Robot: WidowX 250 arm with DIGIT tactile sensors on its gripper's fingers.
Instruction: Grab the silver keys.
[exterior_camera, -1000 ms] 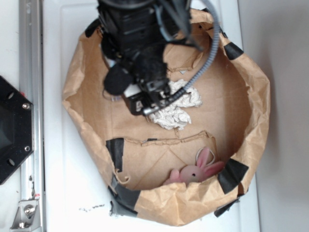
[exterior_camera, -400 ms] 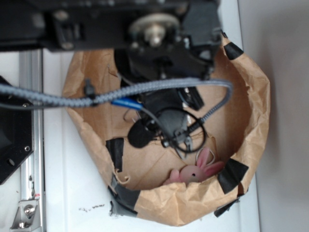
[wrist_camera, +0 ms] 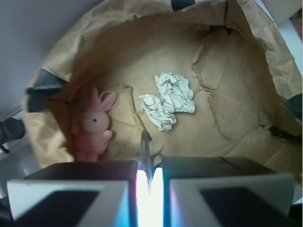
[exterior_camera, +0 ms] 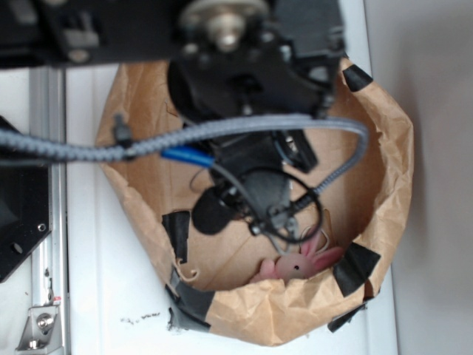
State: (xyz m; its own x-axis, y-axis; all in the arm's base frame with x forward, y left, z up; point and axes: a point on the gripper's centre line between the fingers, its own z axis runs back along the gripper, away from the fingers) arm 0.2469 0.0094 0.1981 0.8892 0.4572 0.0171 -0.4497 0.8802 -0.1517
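While the arm (exterior_camera: 244, 81) fills the top of the overhead view, its grey cable (exterior_camera: 222, 133) looping across, the wrist camera gives the clearer look: the gripper (wrist_camera: 149, 163) is pinched almost fully together, only a slit between its two fingers (wrist_camera: 94, 189), and that slit is washed out by bright glare. Poking up out of it is a thin silvery sliver, seen edge-on, and that looks to be the silver keys (wrist_camera: 145, 149), clamped between the pads, though how many keys are there I cannot tell. All of this sits inside the rolled-down brown paper bag (wrist_camera: 265, 47), over its creased floor. Just to the left of the keys in the wrist view, a pink toy bunny (wrist_camera: 94, 125) leans against the bag wall, ears up. Further into the bag lies the crumpled white paper (wrist_camera: 168, 99), well apart from the fingers and untouched. From overhead the gripper end is mostly lost behind the arm and its wiring, with the bunny peeking out near the lower rim beside a patch of black tape (exterior_camera: 355, 268). The bag rests on a white table (exterior_camera: 103, 281).
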